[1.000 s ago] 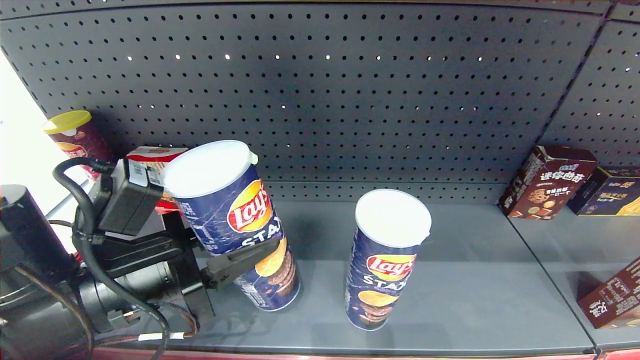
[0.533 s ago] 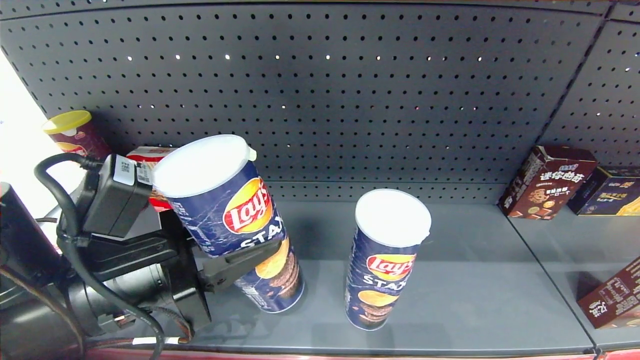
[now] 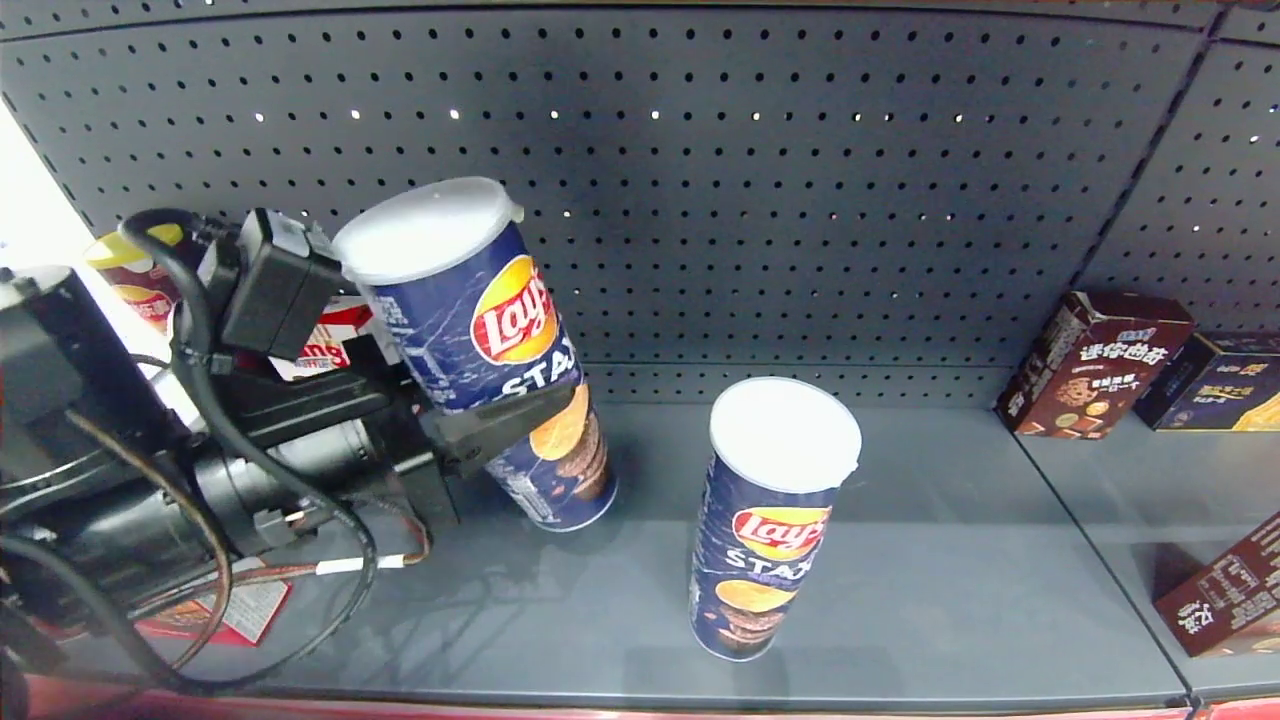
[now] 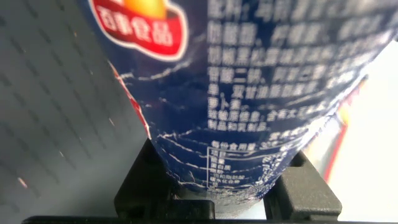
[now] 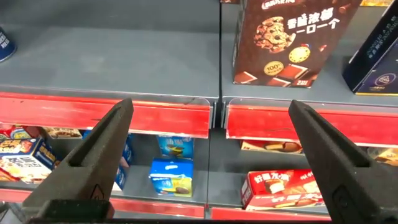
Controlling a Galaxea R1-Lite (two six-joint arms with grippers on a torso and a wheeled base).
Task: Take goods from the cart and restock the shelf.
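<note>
A: Start at our left gripper [image 3: 480, 405]. Its jaws are clamped on the lower body of the held can [image 3: 470, 310], with one dark finger crossing the front of the tube. The left wrist view has the tube wedged between both fingers.

B: Same grip as a second ago, then. What differs?

A: We have carried the can away from the front edge and deeper over the shelf [image 3: 950, 560], toward the pegboard [image 3: 700, 200]. Its white lid now sits against the panel's holes, where before it hung lower and nearer to us. The standing can [image 3: 775, 520] has not shifted, so the camera is fixed and the move is ours.

B: Is it down yet?

A: We cannot tell whether its base touches the deck. The can leans with its lid tipped to our left. Its base is close to the deck, behind and to the left of the standing can, with a gap between them.

B: So for the task?

A: We judge this the placing step, nearly done: right the tube, set it flat, then let go. If we release while it leans, it may topple.

B: And our other arm?

A: The right gripper [image 5: 210, 106] hangs with its fingers spread wide and nothing between them. It faces the shelf front, near the brown box [image 5: 292, 37].
</note>
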